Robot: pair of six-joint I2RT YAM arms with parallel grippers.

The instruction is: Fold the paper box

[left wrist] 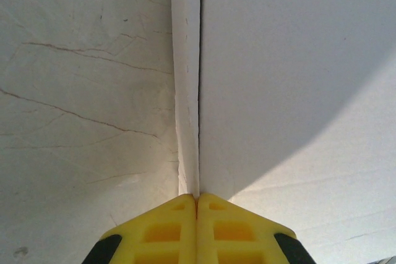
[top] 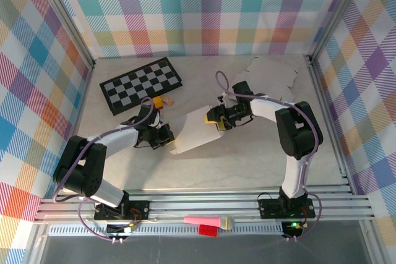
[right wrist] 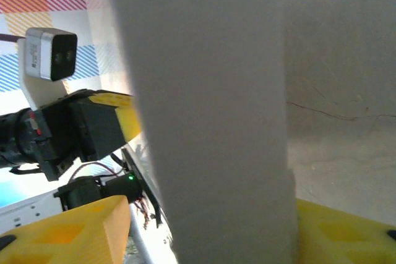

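**White box pinched at one end, straddled at the other**

White, flattened paper box [top: 197, 131] lay on the pale marbled desk [top: 247, 159] at the centre of the top view, slanting from lower left to upper right. The left arm's yellow fingers [left wrist: 167, 230] were closed tight on its lower-left edge. In the left wrist view the thin folded rim ran straight up from between them. The right arm's yellow fingers [right wrist: 74, 230] stood open on either side of a panel at the box's upper-right end. The one at the frame's right touched the panel, and the other stood clear of it. A black-and-white checkered board [top: 141, 85] lay in the upper left, well apart from the box.
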